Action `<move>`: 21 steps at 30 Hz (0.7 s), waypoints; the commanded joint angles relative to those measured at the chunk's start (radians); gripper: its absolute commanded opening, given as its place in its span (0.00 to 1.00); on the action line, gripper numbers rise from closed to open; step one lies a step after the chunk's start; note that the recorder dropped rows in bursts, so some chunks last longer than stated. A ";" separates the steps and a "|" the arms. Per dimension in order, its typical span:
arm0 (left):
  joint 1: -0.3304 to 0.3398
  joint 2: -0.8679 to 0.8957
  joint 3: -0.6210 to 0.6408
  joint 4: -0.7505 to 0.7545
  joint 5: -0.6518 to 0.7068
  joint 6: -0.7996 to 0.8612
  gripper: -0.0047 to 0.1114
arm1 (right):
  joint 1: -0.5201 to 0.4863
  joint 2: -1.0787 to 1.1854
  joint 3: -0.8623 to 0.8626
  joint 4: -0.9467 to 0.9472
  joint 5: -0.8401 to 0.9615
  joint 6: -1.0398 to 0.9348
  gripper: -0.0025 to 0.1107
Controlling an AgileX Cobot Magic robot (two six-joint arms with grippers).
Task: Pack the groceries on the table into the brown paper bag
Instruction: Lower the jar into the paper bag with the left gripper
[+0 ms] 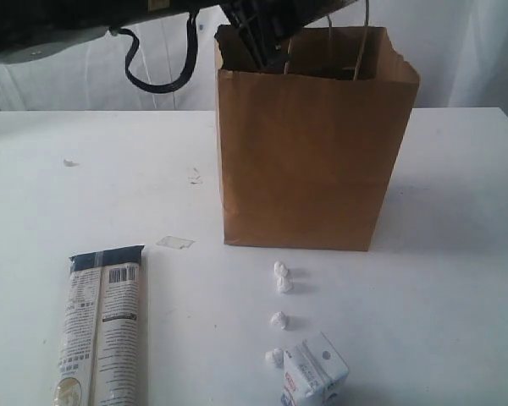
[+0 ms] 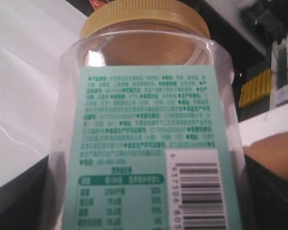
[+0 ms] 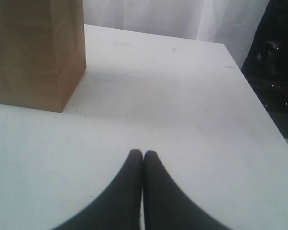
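The left gripper [image 2: 145, 208] is clasping the yellow-lidded clear jar [image 2: 144, 72] at the brown paper bag's [image 1: 305, 161] eleven o'clock. The right gripper [image 3: 143, 160] is hovering, pinched together.

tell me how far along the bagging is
Not done yet: the brown paper bag's inside is hidden, but only two groceries show on the table. In hand: left end effector holds the yellow-lidded clear jar at the bag's mouth. Left: long printed packet and small white carton.
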 commanded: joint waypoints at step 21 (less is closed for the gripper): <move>-0.011 0.010 -0.068 -0.065 0.203 -0.097 0.04 | 0.049 -0.002 0.006 -0.003 -0.013 0.023 0.02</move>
